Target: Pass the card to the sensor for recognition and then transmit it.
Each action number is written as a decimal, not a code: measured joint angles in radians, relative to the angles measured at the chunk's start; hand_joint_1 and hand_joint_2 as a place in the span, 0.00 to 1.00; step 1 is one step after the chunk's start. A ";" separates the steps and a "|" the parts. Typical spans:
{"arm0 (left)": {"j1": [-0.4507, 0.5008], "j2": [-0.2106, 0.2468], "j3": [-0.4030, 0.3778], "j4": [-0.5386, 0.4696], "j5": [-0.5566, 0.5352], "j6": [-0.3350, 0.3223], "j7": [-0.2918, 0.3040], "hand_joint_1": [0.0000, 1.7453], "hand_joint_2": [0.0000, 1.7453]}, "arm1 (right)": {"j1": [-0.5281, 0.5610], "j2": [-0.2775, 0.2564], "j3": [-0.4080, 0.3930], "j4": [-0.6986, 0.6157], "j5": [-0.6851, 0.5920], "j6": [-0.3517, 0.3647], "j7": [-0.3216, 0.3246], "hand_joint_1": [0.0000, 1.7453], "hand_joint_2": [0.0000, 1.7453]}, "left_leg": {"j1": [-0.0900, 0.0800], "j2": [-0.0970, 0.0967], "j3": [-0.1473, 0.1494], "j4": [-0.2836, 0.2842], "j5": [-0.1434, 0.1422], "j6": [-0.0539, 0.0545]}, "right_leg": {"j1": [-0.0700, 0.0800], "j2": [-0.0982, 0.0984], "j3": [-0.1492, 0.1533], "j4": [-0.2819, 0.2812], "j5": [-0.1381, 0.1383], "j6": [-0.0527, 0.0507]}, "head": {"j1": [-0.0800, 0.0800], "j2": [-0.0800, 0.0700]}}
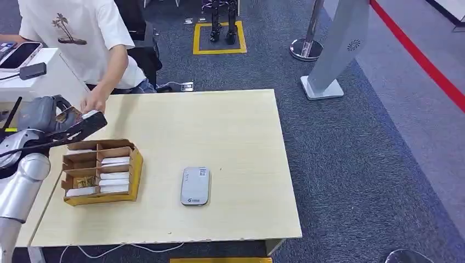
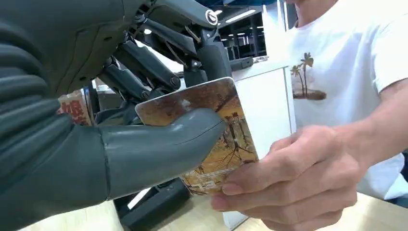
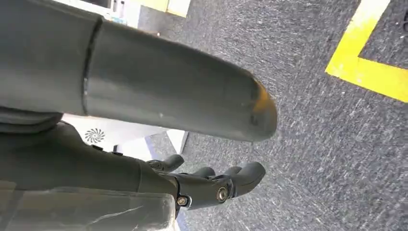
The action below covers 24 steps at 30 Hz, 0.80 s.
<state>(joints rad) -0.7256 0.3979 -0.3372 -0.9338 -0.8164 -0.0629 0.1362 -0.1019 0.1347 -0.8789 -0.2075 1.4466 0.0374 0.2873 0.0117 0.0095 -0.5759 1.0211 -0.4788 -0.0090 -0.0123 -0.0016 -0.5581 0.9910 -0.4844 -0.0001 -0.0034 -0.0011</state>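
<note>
Behind thumb [image 2: 159, 144], card [image 2: 226, 144] half hidden

Pale matt wood-laminate table [image 1: 230, 137] | brown cardboard divider box [image 1: 135, 170] on it | glossy printed card [image 2: 226, 144] | smooth grey plastic left hand [image 2: 144, 139]

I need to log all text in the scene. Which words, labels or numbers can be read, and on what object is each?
None can be read for certain.
Card in the left hand: small print, blurred.
Grey sensor: labels too small.
Red-printed packet: characters blurred.
</note>
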 joint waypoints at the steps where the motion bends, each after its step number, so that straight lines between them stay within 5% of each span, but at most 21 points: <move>1: -0.012 -0.008 0.000 0.014 -0.002 0.000 0.000 1.00 1.00 | 0.000 0.000 0.000 0.000 0.000 0.002 0.000 0.00 0.00 | 0.000 0.000 0.000 0.000 0.000 0.000 | 0.000 0.000 0.000 0.000 0.000 0.000 | 0.000 0.000; 9: -0.067 -0.048 0.000 0.066 0.002 0.000 -0.008 1.00 1.00 | 0.001 0.000 0.000 0.000 -0.002 0.004 -0.001 0.00 0.00 | 0.000 0.000 0.000 0.000 0.000 0.000 | 0.000 0.000 0.000 0.000 0.000 0.000 | 0.000 0.000; 10: -0.071 -0.051 0.000 0.070 0.007 -0.001 -0.012 0.18 1.00 | 0.001 0.000 0.000 0.000 -0.002 0.004 -0.001 0.00 0.00 | 0.000 0.000 0.000 0.000 0.000 0.000 | 0.000 0.000 0.000 0.000 0.000 0.000 | 0.000 0.000; 11: -0.073 -0.053 0.000 0.072 0.013 -0.002 -0.016 0.00 1.00 | 0.001 0.000 0.000 0.000 -0.003 0.004 -0.001 0.00 0.00 | 0.000 0.000 0.000 0.000 0.000 0.000 | 0.000 0.000 0.000 0.000 0.000 0.000 | 0.000 0.000; 14: -0.074 -0.059 0.000 0.078 0.045 0.001 -0.028 0.00 1.00 | 0.002 0.000 0.000 0.001 -0.005 0.003 -0.001 0.00 0.00 | 0.000 0.000 0.000 0.000 0.000 0.000 | 0.000 0.000 0.000 0.000 0.000 0.000 | 0.000 0.000; 15: -0.074 -0.061 0.000 0.078 0.048 0.002 -0.031 0.00 0.00 | 0.002 0.000 0.000 0.001 -0.005 0.001 -0.002 0.00 0.00 | 0.000 0.000 0.000 0.000 0.000 0.000 | 0.000 0.000 0.000 0.000 0.000 0.000 | 0.000 0.000; 24: -0.068 -0.068 0.000 0.067 0.114 0.023 -0.036 0.00 0.00 | 0.005 0.000 0.000 0.001 -0.017 -0.004 -0.007 0.00 0.00 | 0.000 0.000 0.000 0.000 0.000 0.000 | 0.000 0.000 0.001 0.000 0.000 0.000 | 0.000 0.000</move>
<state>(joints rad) -0.7938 0.3296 -0.3372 -0.8670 -0.7024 -0.0401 0.1004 -0.0969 0.1347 -0.8789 -0.2064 1.4294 0.0332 0.2804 0.0117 0.0094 -0.5762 1.0211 -0.4787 -0.0090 -0.0123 -0.0017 -0.5575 0.9915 -0.4843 -0.0001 -0.0034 -0.0012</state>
